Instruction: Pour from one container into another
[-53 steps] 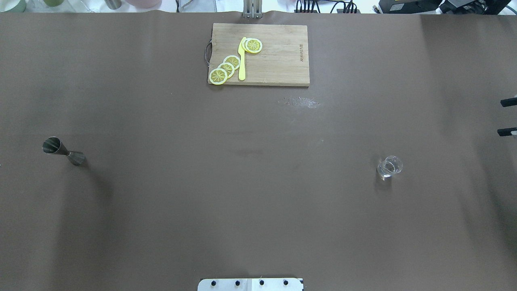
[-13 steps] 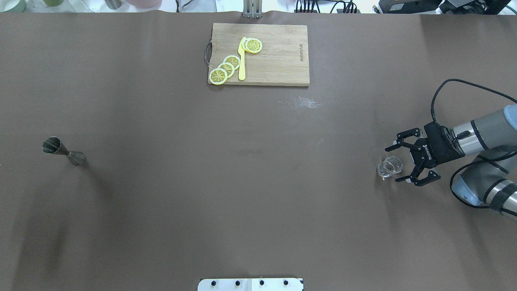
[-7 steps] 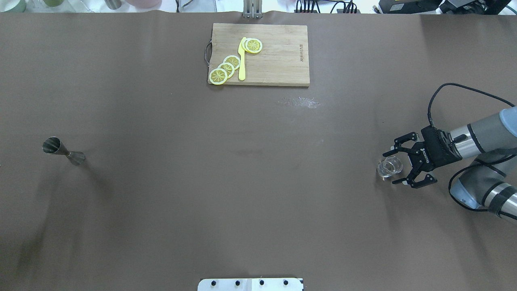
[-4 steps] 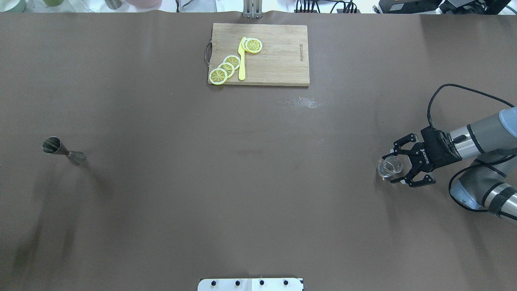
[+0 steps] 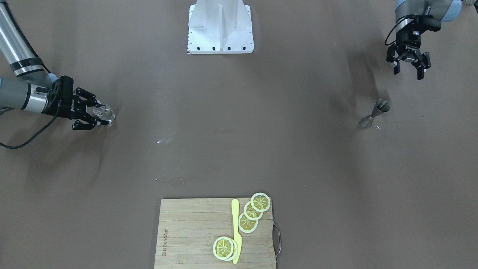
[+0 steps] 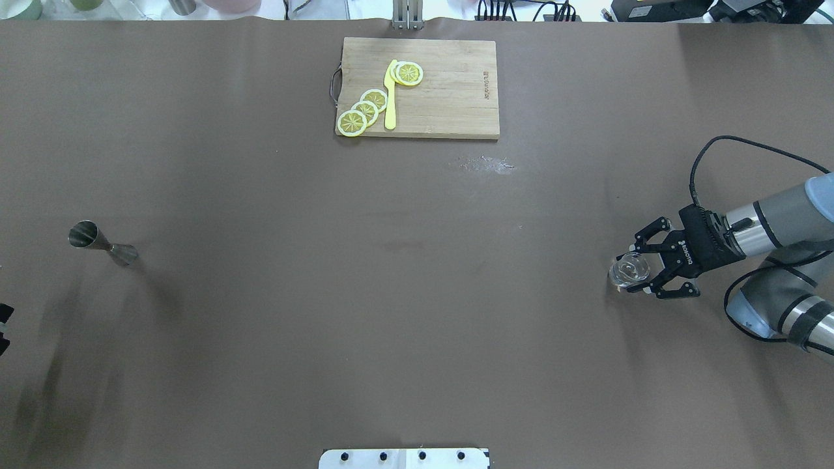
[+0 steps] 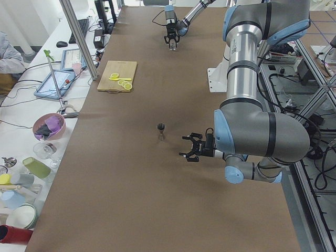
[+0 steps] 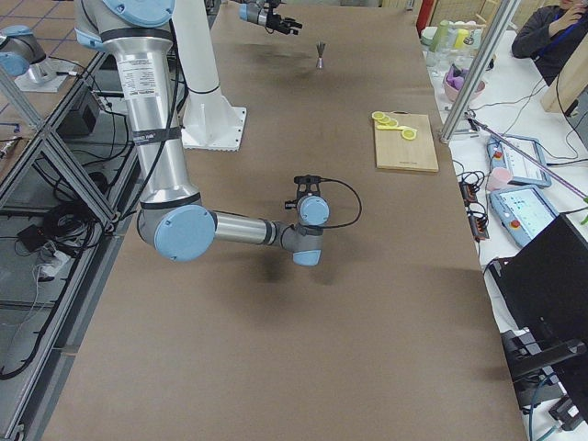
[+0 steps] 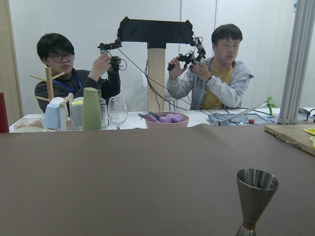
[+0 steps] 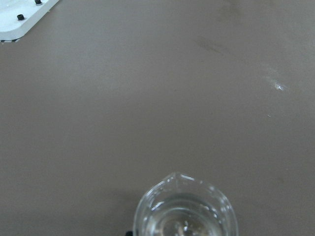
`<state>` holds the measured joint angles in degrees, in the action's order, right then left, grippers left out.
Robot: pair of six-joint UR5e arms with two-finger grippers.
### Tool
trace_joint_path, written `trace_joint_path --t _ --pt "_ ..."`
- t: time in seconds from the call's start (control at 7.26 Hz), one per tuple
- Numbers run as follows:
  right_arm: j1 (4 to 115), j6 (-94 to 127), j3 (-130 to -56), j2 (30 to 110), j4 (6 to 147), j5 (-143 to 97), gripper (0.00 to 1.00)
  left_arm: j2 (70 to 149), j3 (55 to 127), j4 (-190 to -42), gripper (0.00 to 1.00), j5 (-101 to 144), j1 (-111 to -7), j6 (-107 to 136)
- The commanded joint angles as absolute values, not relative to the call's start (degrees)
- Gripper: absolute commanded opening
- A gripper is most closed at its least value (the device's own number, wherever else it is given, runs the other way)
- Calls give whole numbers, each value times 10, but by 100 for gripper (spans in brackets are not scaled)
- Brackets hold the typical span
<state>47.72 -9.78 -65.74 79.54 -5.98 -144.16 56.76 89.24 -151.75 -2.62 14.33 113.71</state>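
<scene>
The grey metal jigger (image 6: 103, 244) stands upright at the table's left side, also seen as the jigger (image 5: 374, 113) and the jigger (image 9: 256, 196) low right in the left wrist view. My left gripper (image 5: 407, 74) hovers open, short of it toward the robot; only the edge of the left gripper (image 6: 2, 327) shows overhead. The clear glass (image 6: 629, 270) stands at the right, the glass (image 5: 104, 113). My right gripper (image 6: 636, 270) slants down with its fingers close on either side of the glass (image 10: 184, 211). I cannot tell whether they touch it.
A wooden cutting board (image 6: 449, 88) with lemon slices (image 6: 365, 109) and a yellow knife (image 6: 390, 94) lies at the far middle. A small wet patch (image 6: 485, 165) sits before it. The robot's base plate (image 6: 404, 458) is at the near edge. Two people (image 9: 216, 69) sit beyond the far table edge.
My right arm came in from the right, set its open fingers around the glass and narrowed them. My left gripper has just entered at the overhead view's left edge. Jigger and glass stayed put.
</scene>
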Motion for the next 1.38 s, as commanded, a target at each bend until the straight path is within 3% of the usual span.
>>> trace_joint_path --t 0.0,0.14,0.41,1.24 --pt "478 -98 -658 796 -60 -1443 34 569 901 -1470 98 19 125 1162" --pt "478 -98 -658 797 -60 -1444 26 570 904 -1458 98 32 124 1166" --pt "487 -98 -663 798 -59 -1446 3 582 916 -1430 98 101 98 1165" --pt "565 -101 -678 792 -41 -1455 0 650 976 -1253 98 108 49 1167"
